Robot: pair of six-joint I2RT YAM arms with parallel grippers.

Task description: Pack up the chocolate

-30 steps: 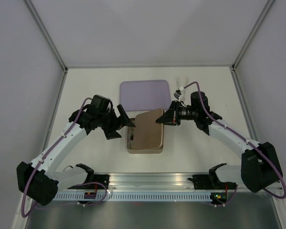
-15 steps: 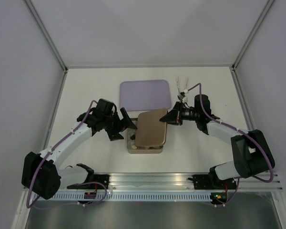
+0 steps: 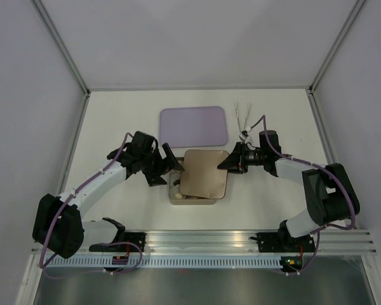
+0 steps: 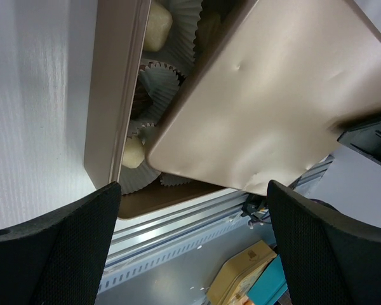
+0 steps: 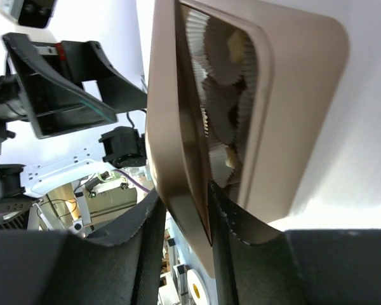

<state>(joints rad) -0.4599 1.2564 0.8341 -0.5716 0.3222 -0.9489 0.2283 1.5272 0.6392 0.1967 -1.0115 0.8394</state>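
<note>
Several chocolates (image 4: 157,25) sit in paper cups (image 4: 162,86) inside the tin (image 4: 111,95). Right gripper (image 5: 189,219) pinches the tilted lid (image 3: 203,173) above it. Left gripper (image 3: 164,170) gapes wide beside the tin.

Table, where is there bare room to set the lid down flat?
Bare: the far-left corner beside the purple tray; the near-right patch bordered by box, right arm and rail. Crowded: the centre, where the left gripper and right gripper flank box and lid; tongs lie right of the tray.
</note>
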